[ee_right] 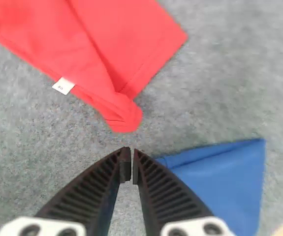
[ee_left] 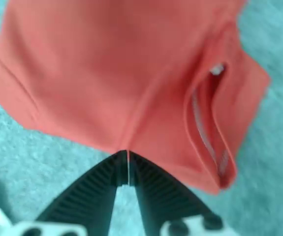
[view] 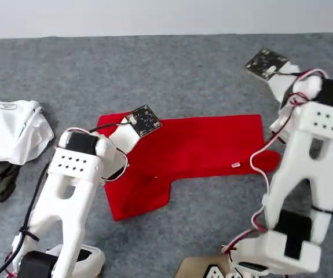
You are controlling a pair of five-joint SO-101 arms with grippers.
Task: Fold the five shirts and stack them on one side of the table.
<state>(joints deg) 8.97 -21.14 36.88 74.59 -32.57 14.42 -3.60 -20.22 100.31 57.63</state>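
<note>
Jaws together on both arms.
Left gripper (ee_left: 128,164) is at the red shirt (ee_left: 107,73)'s edge (grip unclear); right gripper (ee_right: 128,167) hangs empty over table (ee_right: 230,73), beside blue shirt (ee_right: 220,182).

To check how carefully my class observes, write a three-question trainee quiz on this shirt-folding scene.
1. True or false: the right arm's jaws are shut on the red fabric shirt.
2. In the high view, what lies crumpled at the left of the grey carpeted table? A) white fabric shirt B) green towel C) yellow sponge
3. What colour is the flat fabric piece beside the right arm's jaws?
Key: 1 false, they are shut over bare table; 2 A; 3 blue.
</note>
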